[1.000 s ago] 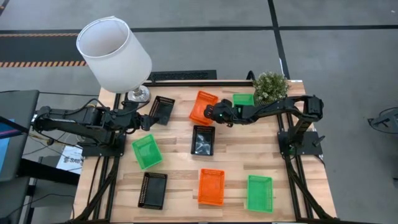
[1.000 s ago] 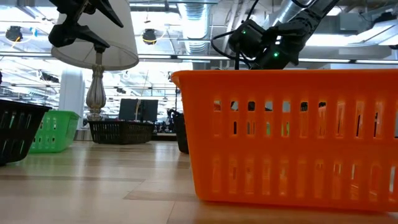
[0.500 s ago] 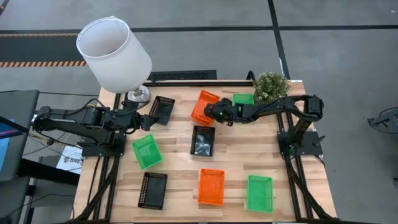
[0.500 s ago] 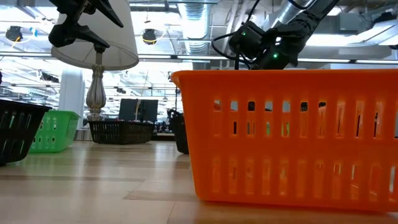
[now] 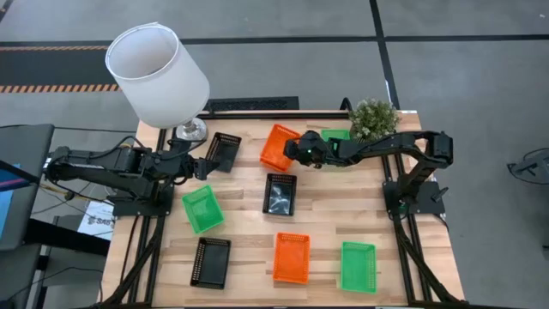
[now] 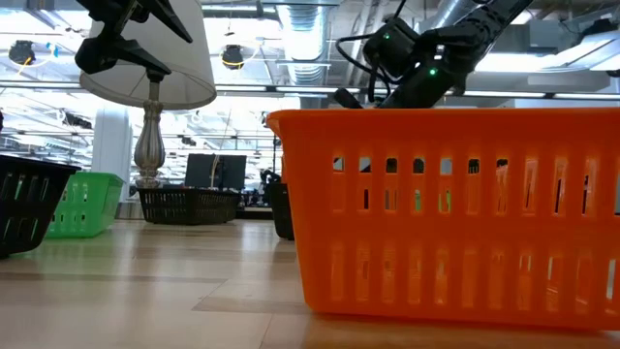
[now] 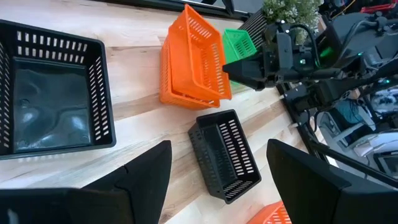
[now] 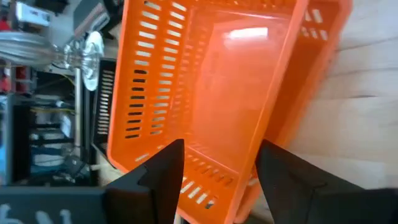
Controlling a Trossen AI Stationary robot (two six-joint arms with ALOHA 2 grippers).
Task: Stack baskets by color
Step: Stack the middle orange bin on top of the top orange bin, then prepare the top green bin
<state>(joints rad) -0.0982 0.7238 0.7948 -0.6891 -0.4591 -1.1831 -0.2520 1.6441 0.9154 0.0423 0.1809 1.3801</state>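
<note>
The right gripper (image 5: 302, 148) hung open and empty at the rim of the stacked orange baskets (image 5: 280, 147) near the table's (image 5: 244, 230) far edge. The third orange basket (image 5: 291, 257) lay lengthwise by the near edge, nearer the right arm.

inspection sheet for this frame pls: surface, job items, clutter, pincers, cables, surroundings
Surface: wooden table, flat slats.
Job's things: orange stack of two nested baskets, upper one tilted; single orange basket; three black baskets, unstacked; three green baskets, unstacked.
Clutter: white lamp; potted plant.
Pincers: right pincer open beside the orange stack, holding nothing; left pincer open near a black basket, empty.
Cables: looped cable on the right arm.
Surroundings: grey floor, striped tape line; nobody seen.
</note>
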